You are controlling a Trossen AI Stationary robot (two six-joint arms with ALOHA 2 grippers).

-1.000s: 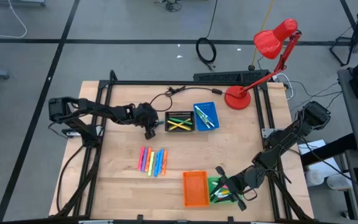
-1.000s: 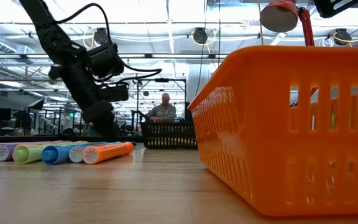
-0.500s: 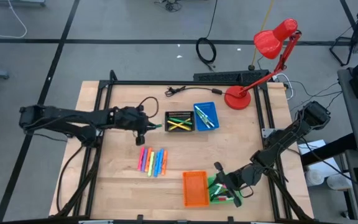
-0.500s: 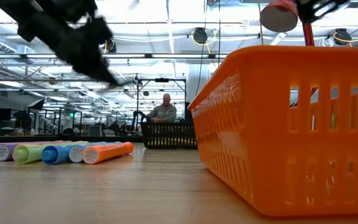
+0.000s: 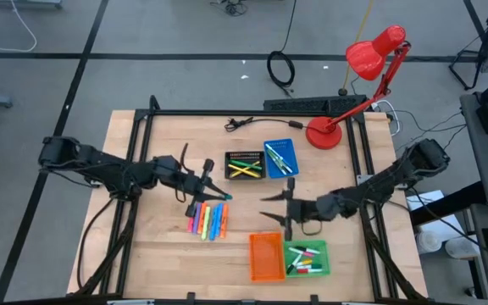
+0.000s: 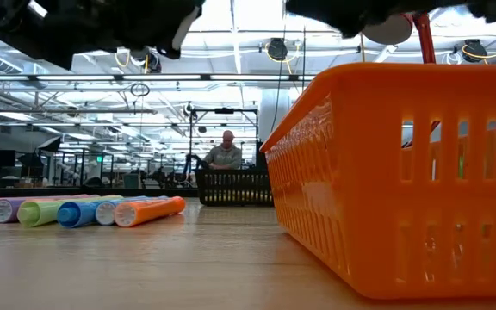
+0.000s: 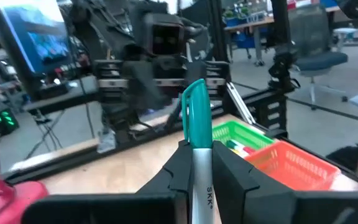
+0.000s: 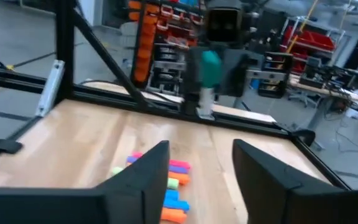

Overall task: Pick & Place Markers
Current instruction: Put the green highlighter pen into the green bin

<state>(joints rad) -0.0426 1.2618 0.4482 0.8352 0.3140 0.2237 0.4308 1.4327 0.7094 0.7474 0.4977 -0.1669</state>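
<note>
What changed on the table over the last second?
The left gripper swung from beside the black tray to above the row of markers, shut on a teal-capped marker. The right gripper left the green tray and moved toward mid-table, jaws open and empty. The orange tray, the blue tray and the red lamp stayed put.

You've got a teal-capped white marker (image 7: 196, 140) in the dark left gripper (image 5: 209, 188). Pink, yellow, orange, blue markers (image 5: 207, 219) on your tan wood table (image 5: 159, 246). Orange tray (image 5: 266, 257), green tray (image 5: 307, 258), red lamp (image 5: 358, 76).
</note>
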